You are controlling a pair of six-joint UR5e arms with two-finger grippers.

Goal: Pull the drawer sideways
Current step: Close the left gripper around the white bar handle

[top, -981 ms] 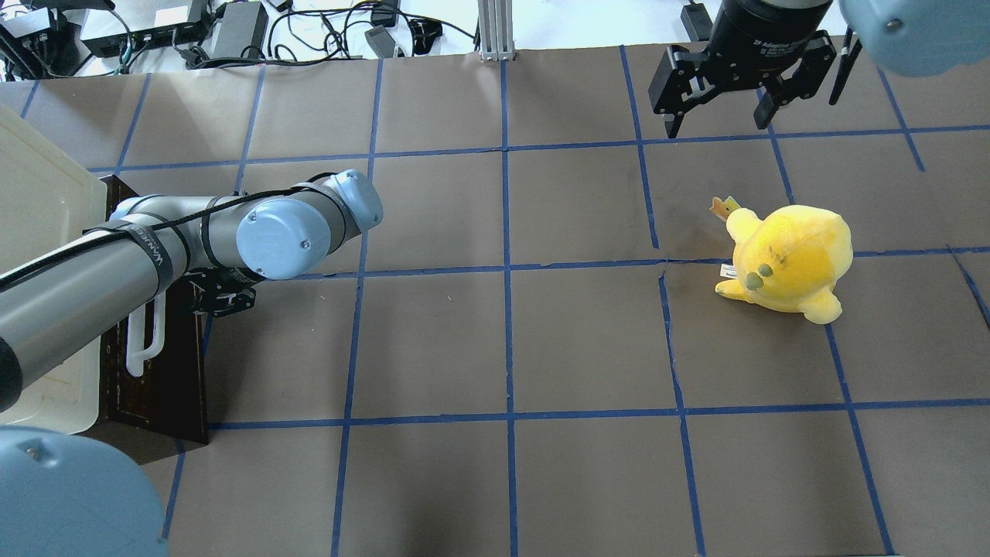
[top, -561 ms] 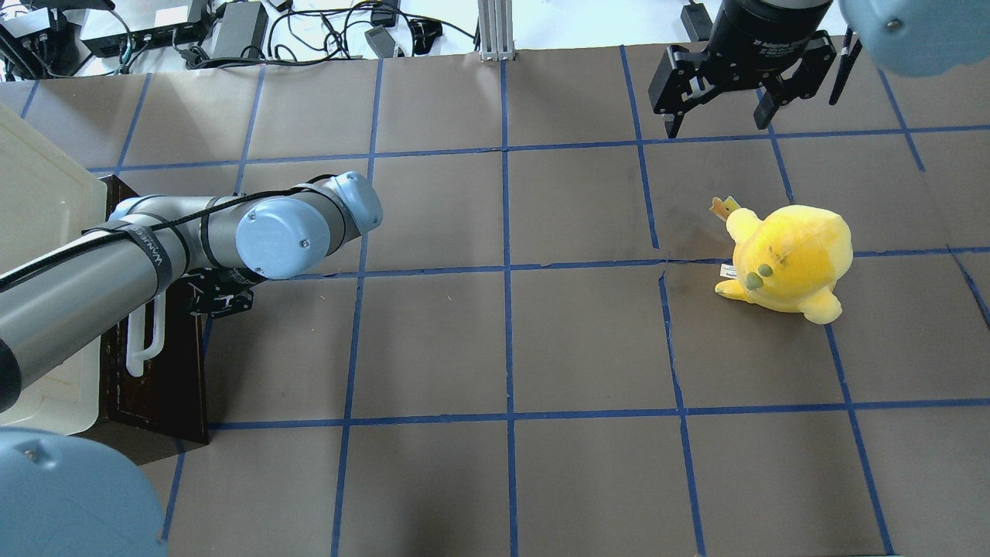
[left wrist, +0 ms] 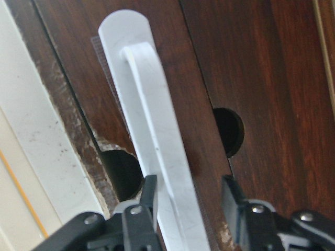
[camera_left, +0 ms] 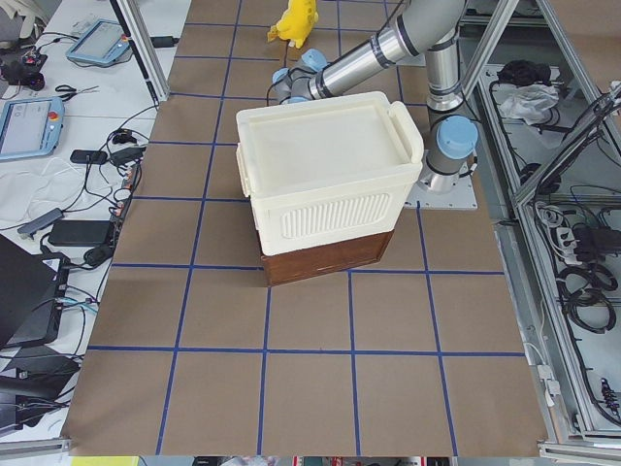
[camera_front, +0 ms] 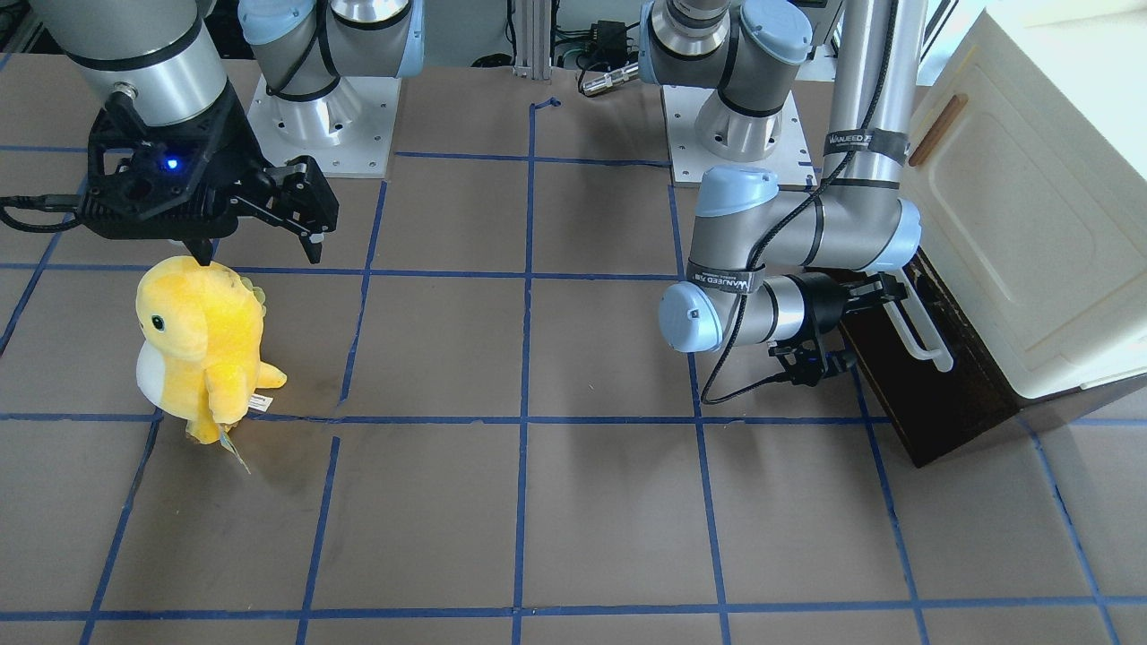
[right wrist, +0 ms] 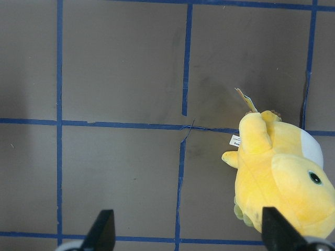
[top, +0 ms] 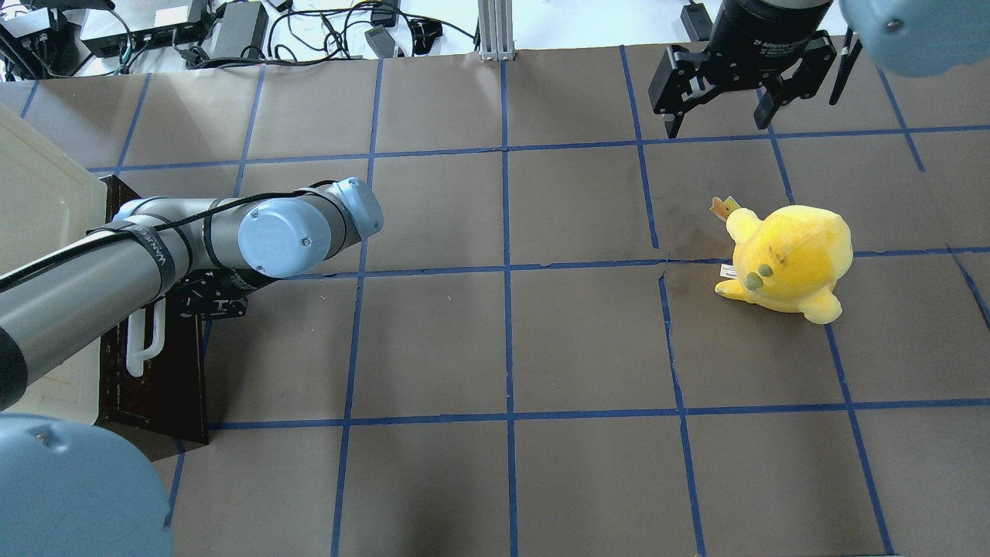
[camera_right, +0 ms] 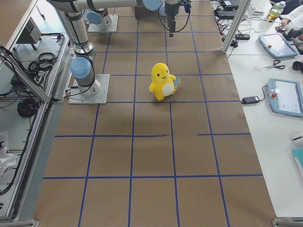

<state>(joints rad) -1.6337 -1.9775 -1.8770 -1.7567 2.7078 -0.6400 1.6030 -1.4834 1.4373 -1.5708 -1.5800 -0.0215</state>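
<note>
The dark brown drawer sits closed under the cream-white cabinet at the table's left end; it also shows in the front view. Its long white bar handle runs along the front. My left gripper is open, level with the handle's end. In the left wrist view the handle passes between the fingers; the left finger touches it, the other stands apart. My right gripper is open and empty, high above the far right of the table.
A yellow plush toy stands on the right half of the table, below and beside my right gripper. The cabinet has a small cream handle at its end. Cables and boxes lie beyond the table's far edge.
My left gripper has moved a little closer to the drawer front, around the white handle. The right arm and the plush toy have not moved.
</note>
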